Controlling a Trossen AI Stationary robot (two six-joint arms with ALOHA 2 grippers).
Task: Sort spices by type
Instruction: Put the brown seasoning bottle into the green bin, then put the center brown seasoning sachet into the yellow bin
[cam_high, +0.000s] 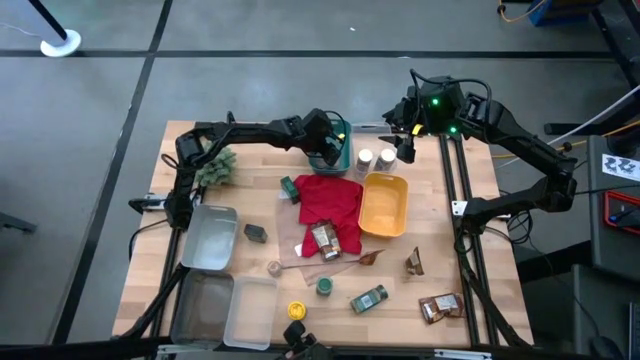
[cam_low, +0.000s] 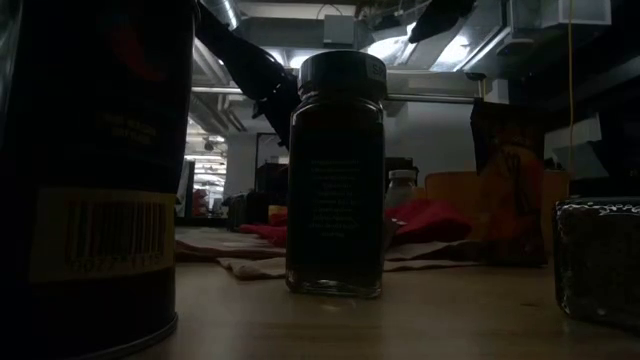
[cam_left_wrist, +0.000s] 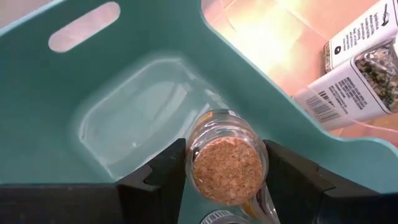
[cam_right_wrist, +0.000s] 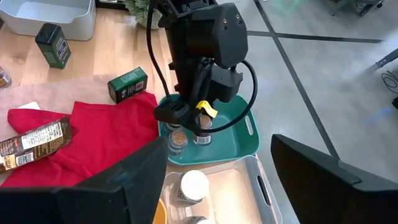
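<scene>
Cork-lidded jar grasped between left gripper fingers inside teal bin; two white-labelled jars upper right; right gripper released.

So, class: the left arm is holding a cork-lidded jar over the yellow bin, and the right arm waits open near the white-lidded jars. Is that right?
Not quite. The bin is teal, not yellow: the left wrist view shows the left fingers either side of the cork-lidded jar above its floor. The rest holds: the right gripper waits open by the white-lidded jars.
</scene>
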